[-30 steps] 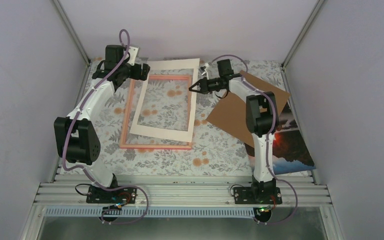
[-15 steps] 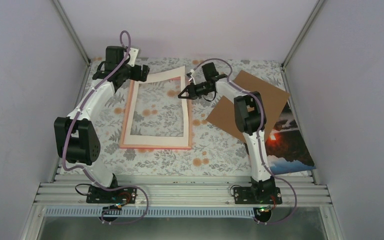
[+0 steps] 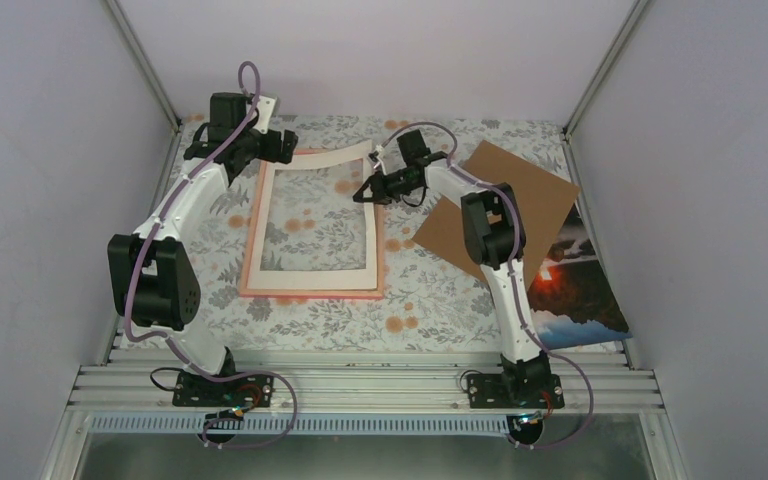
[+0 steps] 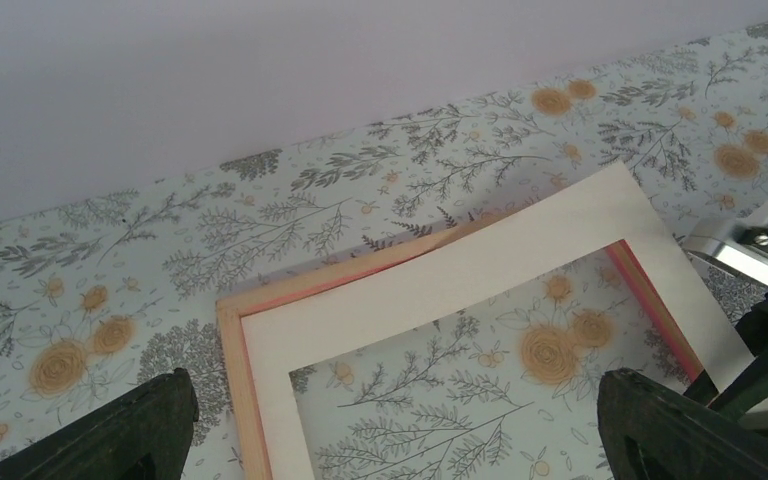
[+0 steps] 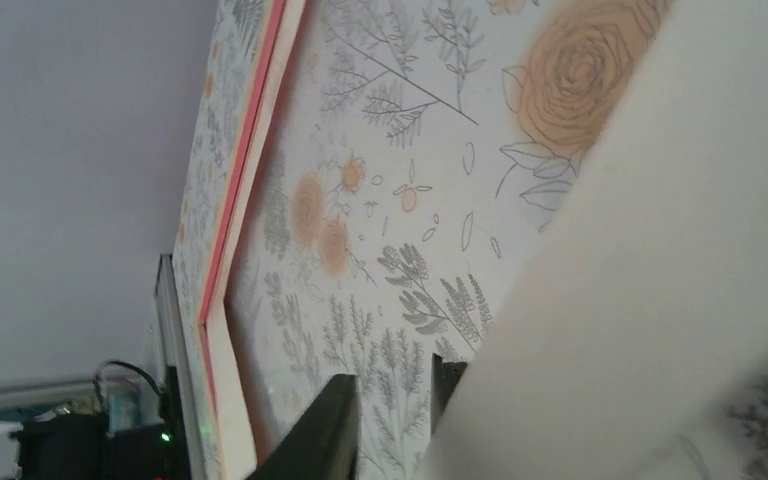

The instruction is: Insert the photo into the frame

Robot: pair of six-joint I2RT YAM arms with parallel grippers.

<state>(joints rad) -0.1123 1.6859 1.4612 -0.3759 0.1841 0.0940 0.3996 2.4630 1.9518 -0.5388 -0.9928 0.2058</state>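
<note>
Top view: the pink frame (image 3: 252, 225) lies flat on the floral surface (image 3: 410, 310), left of centre in the picture, and a white mat (image 3: 320, 280) with an open middle sits on it, a touch askew. You can see the flowers of the surface right through the opening. Over at the frame's upper left corner, the left fingers (image 4: 135, 430) hang spread wide with nothing between them. The left wrist view looks down at a slant between them at that corner, where the mat's far band rides up over the far rail. Now to the right arm: it reaches across to the mat's upper right corner, and the right fingers (image 3: 368, 189) are down at the mat's edge. In the right wrist view they stand a little apart with a clear gap showing. The blurred white mat presses right up against one of them, and whether they are pinching it I cannot tell. The photo (image 3: 585, 300) lies picture side up at the lower right of the top view, red glow showing, against the right edge of the surface. It is well apart from the frame, partly behind the right arm, and meets the edge of the brown board (image 3: 520, 190) above it.
</note>
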